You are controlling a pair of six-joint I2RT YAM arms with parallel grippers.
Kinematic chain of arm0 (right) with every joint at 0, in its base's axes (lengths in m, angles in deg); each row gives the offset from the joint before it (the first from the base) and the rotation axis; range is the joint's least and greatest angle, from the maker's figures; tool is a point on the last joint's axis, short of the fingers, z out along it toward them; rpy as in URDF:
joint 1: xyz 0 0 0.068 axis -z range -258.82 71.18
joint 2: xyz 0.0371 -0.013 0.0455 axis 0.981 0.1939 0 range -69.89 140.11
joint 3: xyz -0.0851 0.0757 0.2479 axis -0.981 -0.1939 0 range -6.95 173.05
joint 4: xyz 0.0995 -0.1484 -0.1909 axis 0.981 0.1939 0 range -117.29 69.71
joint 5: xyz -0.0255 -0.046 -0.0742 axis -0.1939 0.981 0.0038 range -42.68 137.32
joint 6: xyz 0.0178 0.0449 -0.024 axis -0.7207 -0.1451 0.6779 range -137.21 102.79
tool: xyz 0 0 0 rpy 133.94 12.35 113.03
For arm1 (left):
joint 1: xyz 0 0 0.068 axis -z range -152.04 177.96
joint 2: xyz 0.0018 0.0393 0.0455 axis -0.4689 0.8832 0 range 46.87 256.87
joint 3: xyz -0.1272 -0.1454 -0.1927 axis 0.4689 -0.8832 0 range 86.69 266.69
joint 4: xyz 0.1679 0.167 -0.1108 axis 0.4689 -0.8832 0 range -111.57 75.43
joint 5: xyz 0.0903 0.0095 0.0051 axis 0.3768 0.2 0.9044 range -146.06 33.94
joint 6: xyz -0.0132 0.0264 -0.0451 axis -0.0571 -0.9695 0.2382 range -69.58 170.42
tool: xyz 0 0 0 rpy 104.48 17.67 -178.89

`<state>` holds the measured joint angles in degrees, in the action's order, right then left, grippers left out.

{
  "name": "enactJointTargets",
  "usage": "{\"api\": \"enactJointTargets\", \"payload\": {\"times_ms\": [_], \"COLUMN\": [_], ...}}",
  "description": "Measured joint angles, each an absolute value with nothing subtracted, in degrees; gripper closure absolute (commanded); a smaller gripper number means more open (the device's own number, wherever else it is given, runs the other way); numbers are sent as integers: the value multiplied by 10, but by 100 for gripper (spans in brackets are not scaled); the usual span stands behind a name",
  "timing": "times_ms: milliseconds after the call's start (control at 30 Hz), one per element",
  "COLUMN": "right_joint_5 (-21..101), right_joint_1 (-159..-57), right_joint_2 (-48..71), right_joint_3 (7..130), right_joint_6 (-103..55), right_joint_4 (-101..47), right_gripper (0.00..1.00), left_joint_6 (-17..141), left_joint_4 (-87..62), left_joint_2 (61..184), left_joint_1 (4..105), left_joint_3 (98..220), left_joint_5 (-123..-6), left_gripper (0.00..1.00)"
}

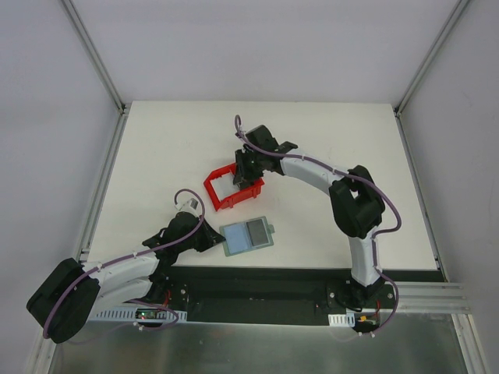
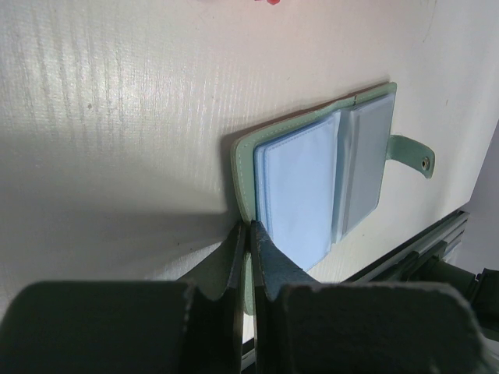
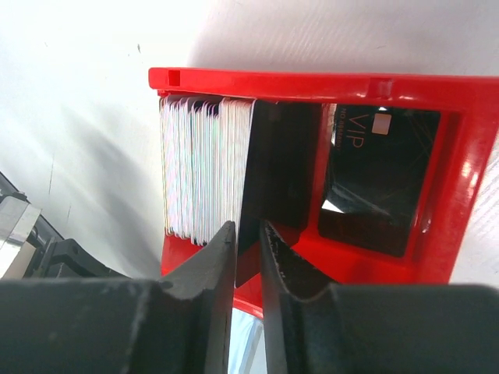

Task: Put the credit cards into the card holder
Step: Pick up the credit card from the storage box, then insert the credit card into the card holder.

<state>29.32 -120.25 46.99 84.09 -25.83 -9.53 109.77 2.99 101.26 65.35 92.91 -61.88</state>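
The card holder [image 1: 248, 235] lies open on the table, with blue-grey pockets and a grey-green cover. In the left wrist view the card holder [image 2: 312, 183] shows its snap tab at the right. My left gripper [image 2: 249, 231] is shut on the cover's near edge, and it also shows in the top view [image 1: 212, 238]. The red bin [image 1: 231, 188] holds a stack of pale credit cards [image 3: 201, 167] and a dark VIP card [image 3: 380, 181]. My right gripper [image 3: 248, 232] is down in the bin, also seen from above [image 1: 248, 173], closing on a dark card [image 3: 274, 167] standing beside the pale stack.
The red bin's far wall [image 3: 312, 84] stands just beyond the cards. The table's black front rail [image 1: 296, 282] runs close in front of the card holder. Grey walls with metal frame posts enclose the white table on three sides.
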Motion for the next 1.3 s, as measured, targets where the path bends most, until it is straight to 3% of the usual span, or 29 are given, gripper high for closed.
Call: {"api": "enactJointTargets", "payload": {"times_ms": [267,700,967,1300], "right_joint_5": [331,453,435,388], "right_joint_1": [-1201,-1211,-1210,-1253], "right_joint_2": [456,377,212,43], "right_joint_3": [841,808,663,337], "right_joint_6": [-254,-208,-245,-422], "right_joint_4": [-94,-94,-162,-340], "right_gripper": [100,100,100,100], "left_joint_6": [1098,1097,1096,1096], "left_joint_4": [30,34,33,31], "left_joint_2": [1013,1016,1016,1014], "left_joint_1": [654,654,654,654], "left_joint_3": [929,929,929,929], "left_joint_5": [-619,-620,-620,-625], "left_gripper": [100,100,100,100]}}
